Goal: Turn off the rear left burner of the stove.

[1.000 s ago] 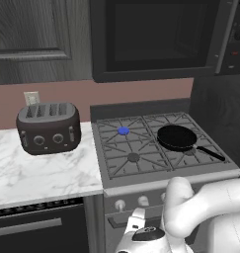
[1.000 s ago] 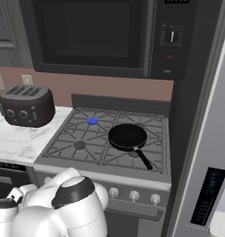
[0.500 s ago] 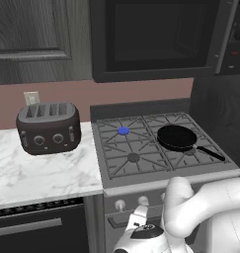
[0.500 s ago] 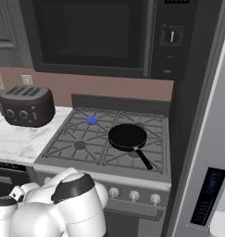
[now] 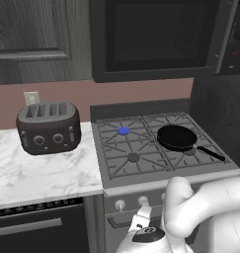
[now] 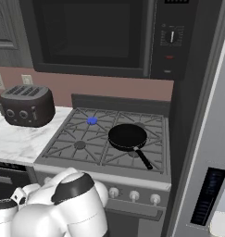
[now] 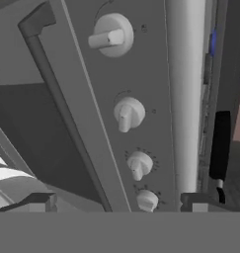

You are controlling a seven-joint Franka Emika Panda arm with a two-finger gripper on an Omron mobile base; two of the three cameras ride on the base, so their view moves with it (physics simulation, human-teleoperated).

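Stove (image 5: 161, 179): grey gas range under grey grates, set between marble counter and dark tall panel.
Rear left burner (image 5: 123, 131): small round cap, bright blue, ringed by radiating grate bars.
Knobs (image 7: 129, 113): white row along front panel.

Our arm (image 5: 210, 207) is glossy white, built of fat rounded segments like swollen elbows. In the right base view a dark grey cap sits on the joint at about 7 o'clock. At 6 o'clock in the left base view we see a small dark disc with a pale mark, too blurred to read. Our hand (image 7: 114, 202) ends in two small, blocky, dark grey fingertips (image 7: 40, 201).
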